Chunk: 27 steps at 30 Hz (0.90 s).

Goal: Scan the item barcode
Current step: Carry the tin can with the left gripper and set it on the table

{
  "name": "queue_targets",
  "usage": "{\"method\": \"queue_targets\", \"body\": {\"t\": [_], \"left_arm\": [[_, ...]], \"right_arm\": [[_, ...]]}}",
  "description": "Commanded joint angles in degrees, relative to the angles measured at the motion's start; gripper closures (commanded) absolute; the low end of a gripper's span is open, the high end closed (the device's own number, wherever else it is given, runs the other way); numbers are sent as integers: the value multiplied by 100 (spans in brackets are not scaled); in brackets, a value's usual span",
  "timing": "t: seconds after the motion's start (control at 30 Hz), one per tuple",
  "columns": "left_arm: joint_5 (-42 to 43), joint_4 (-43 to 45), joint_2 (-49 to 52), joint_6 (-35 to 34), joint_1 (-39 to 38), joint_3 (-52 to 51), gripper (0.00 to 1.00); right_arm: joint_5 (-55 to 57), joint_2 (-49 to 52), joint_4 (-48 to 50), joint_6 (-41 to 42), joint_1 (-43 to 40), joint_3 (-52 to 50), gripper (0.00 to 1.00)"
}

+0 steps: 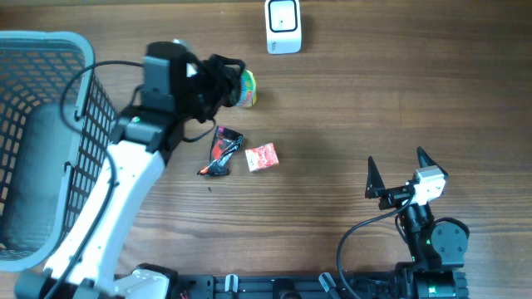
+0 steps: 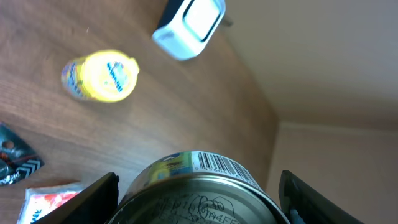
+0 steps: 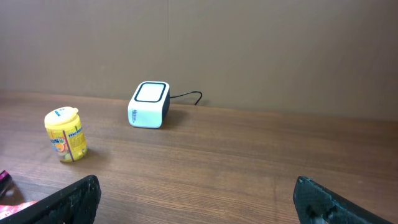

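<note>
A silver metal tin can [image 2: 199, 202], with a barcode [image 2: 217, 165] on its yellow label, is clamped between the fingers of my left pincer [image 2: 198, 186] over the brown wooden table [image 1: 374, 91]. Just beyond it stands a yellow plastic bottle [image 2: 102, 76], then a white box-shaped scanner [image 2: 189, 25]. A black-and-red wrapper [image 1: 220, 152] and a small red packet [image 1: 262, 156] lie nearby. My right pincer [image 1: 396, 159] gapes wide, empty, well apart.

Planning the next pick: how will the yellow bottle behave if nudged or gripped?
The yellow bottle stands upright, taller than wide, so a sideways nudge would likely tip it. Its round body would probably roll once down. It looks like rigid plastic, perhaps slippery in the jaws.
</note>
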Motion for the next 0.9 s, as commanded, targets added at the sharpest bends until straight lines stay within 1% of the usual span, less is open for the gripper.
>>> {"method": "queue_targets", "body": {"t": [0.0, 0.13, 0.27, 0.4, 0.53, 0.73, 0.87], "left_arm": [[-76, 72, 533, 133, -315, 116, 46], [-210, 96, 1003, 133, -575, 116, 46], [-562, 98, 1370, 136, -973, 116, 46], [-1150, 116, 1641, 133, -1460, 116, 45], [-1941, 249, 1987, 133, -2024, 116, 45], [-1991, 748, 2702, 133, -2581, 116, 46], [-2520, 667, 3102, 140, -2632, 111, 46]], "right_arm": [[33, -46, 31, 70, 24, -7, 0], [33, -46, 31, 68, 24, -7, 0], [33, -46, 31, 70, 24, -7, 0], [33, -46, 31, 70, 24, -7, 0], [33, -46, 31, 70, 24, -7, 0], [33, -46, 31, 70, 24, -7, 0], [33, -46, 31, 70, 24, -7, 0]]}}
